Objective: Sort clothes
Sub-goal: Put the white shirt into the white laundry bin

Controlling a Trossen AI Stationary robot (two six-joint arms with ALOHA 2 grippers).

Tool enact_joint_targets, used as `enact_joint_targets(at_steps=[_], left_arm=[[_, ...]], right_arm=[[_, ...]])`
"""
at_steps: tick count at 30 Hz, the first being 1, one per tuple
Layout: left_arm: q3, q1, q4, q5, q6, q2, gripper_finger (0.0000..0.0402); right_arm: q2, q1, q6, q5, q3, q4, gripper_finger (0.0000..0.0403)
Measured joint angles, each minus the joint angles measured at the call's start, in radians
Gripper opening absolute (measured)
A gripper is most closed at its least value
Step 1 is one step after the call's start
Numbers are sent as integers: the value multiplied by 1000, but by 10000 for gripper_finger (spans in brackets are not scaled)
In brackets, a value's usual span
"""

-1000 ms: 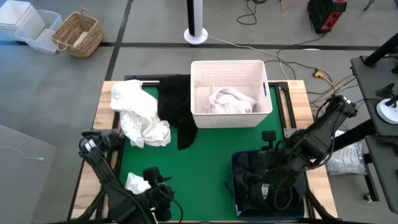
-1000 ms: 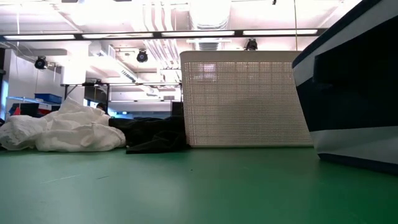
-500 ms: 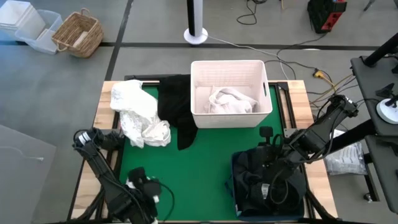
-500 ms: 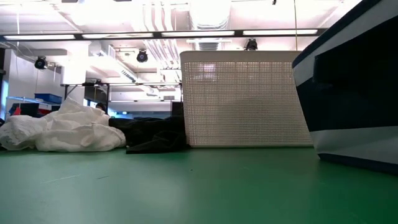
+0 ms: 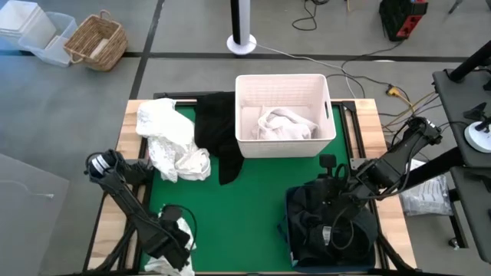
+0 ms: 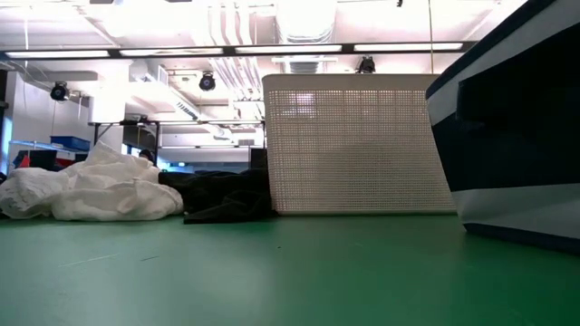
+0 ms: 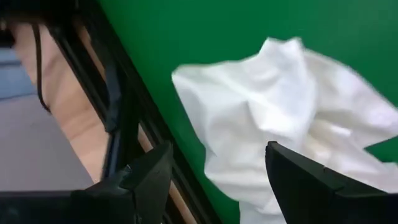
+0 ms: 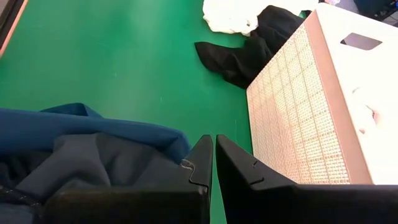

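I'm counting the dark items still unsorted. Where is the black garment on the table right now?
In the high view the black garment lies on the green mat at the table's far side, between the white garment pile on its left and the white bin, touching the bin's left wall.

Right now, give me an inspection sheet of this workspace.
Surface: green mat on a wooden table.
Job's things: white clothes pile and black garment on the mat; white garment in the white bin; dark clothes in the navy bin; small white garment at the near-left corner.
Clutter: nothing seen.
Grippers: left gripper open over the small white garment; right gripper shut, empty, above the navy bin.
Cables: cables on the floor.
Surroundings: wicker basket.
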Motion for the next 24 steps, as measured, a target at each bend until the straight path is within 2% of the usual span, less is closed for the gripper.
enact_joint_targets(at_steps=[3, 7, 15, 20, 24], left_arm=[[-23, 2, 48, 28, -9, 2, 233], [-67, 5, 129, 11, -19, 2, 233], [-195, 19, 376, -1, 11, 2, 233], [-287, 35, 453, 5, 14, 2, 233], [-324, 46, 504, 5, 71, 2, 232]], right_arm=[[0, -2, 0, 0, 0, 0, 12], [1, -2, 0, 0, 0, 0, 12], [1, -4, -1, 0, 0, 0, 12], [1, -4, -1, 0, 0, 1, 12], [1, -4, -1, 0, 0, 1, 12]])
